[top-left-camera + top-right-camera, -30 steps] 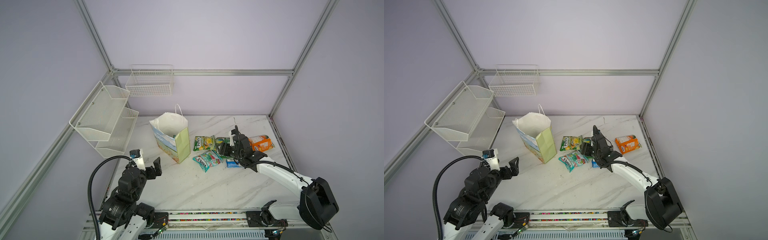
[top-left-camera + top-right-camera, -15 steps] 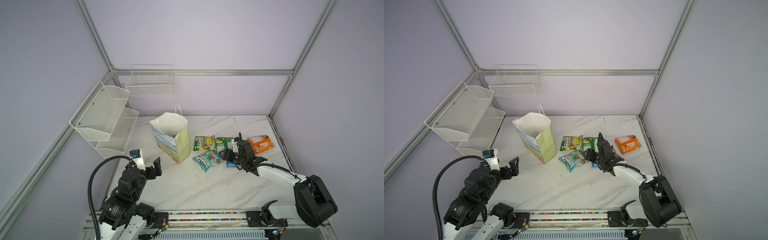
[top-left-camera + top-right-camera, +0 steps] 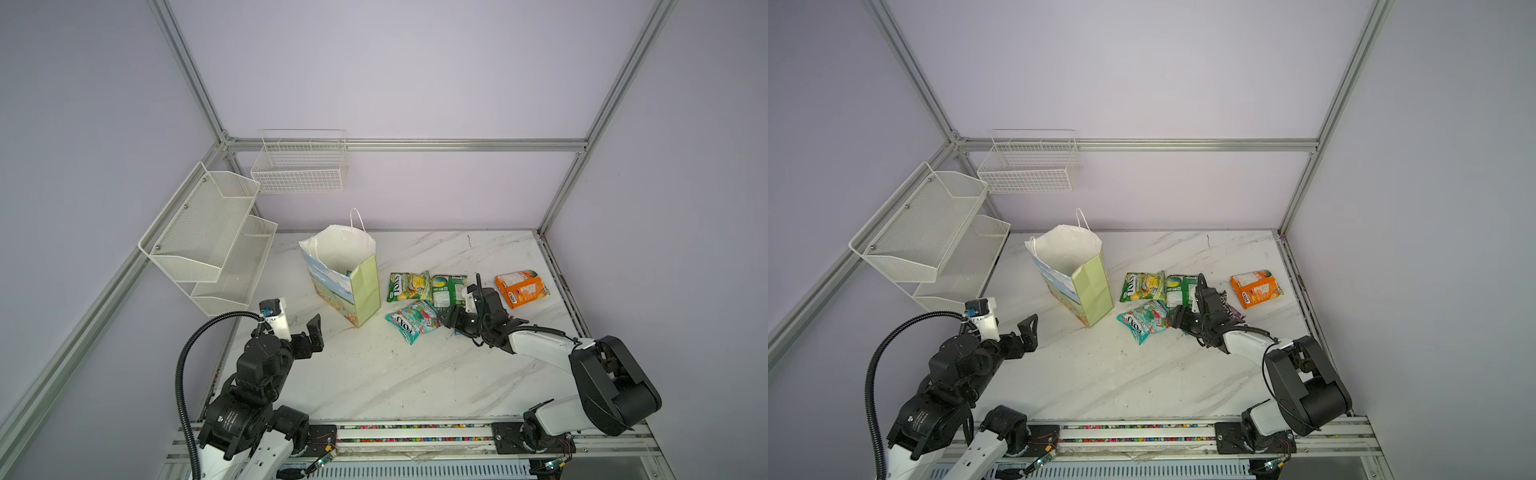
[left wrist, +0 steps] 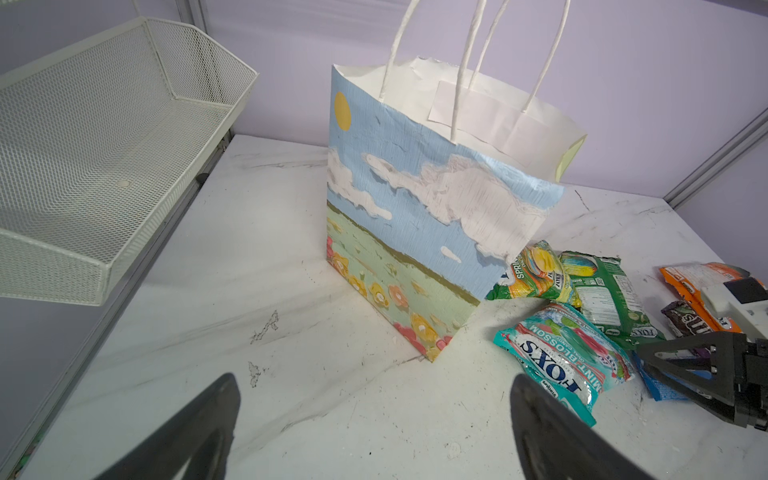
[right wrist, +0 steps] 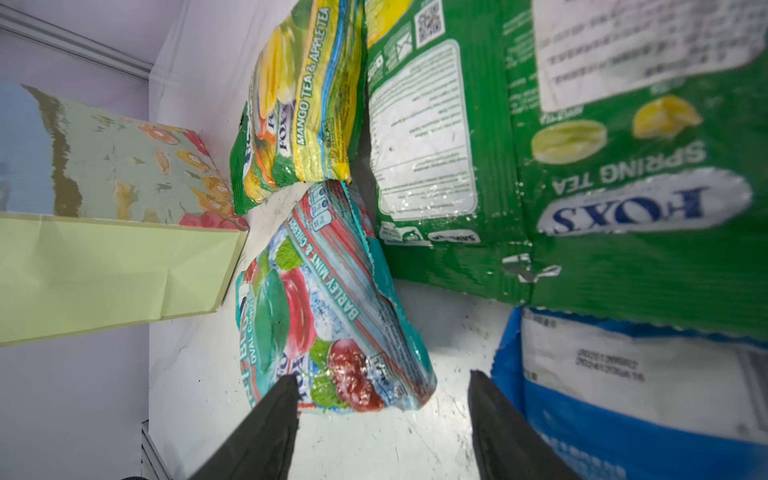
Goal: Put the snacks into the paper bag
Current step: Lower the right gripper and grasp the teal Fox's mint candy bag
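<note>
Blue packet [image 5: 623,415] cropped at edge; purple wrapper [image 3: 1232,310] partly behind right hand [image 3: 1187,301].

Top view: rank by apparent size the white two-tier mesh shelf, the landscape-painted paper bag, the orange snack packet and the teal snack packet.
1. White two-tier mesh shelf
2. Landscape-painted paper bag
3. Teal snack packet and orange snack packet: these look about alike, so they are not ranked.

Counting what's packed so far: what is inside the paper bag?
In a top view the paper bag shows white lining and a small dark greenish sliver low inside, perhaps a packet. Its walls hide the bottom.
</note>
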